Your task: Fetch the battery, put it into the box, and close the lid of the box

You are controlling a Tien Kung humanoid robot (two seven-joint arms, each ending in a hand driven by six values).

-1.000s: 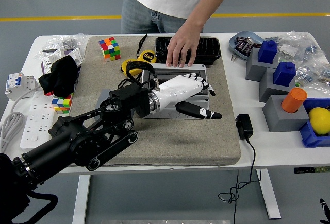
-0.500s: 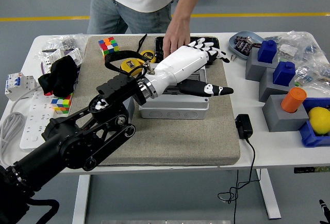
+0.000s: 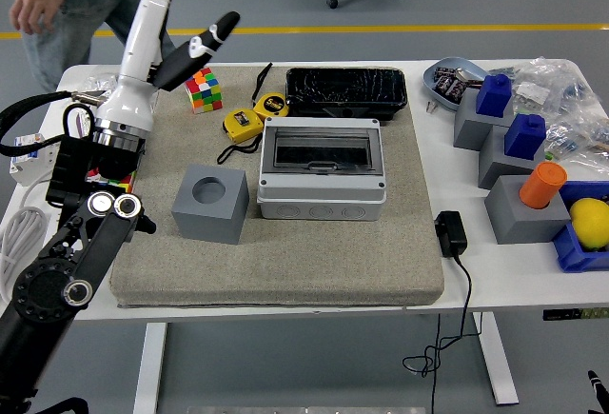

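The left hand is raised high over the far-left corner of the worktop, its glossy white forearm shell pointing up toward the top edge. The black thumb sticks out sideways; the other fingers run out of view at the top, so whether they are spread or curled cannot be told, and nothing shows in its grasp.

On a coarse beige felt mat sits the grey plastic box, rectangular with rounded corners and round knock-outs along its front wall. Its smoky transparent lid lies flat and closed. No battery can be made out.

Just left of the box stands a matte grey cube with a round hole in its top. Behind the box lies a shiny black tray, and near it two yellow tape measures. A rubik's cube rests at the mat's far-left corner.

On the right are grey and blue blocks and an orange cylinder standing on a grey block. A person's hand hangs at the top left, beyond the worktop.
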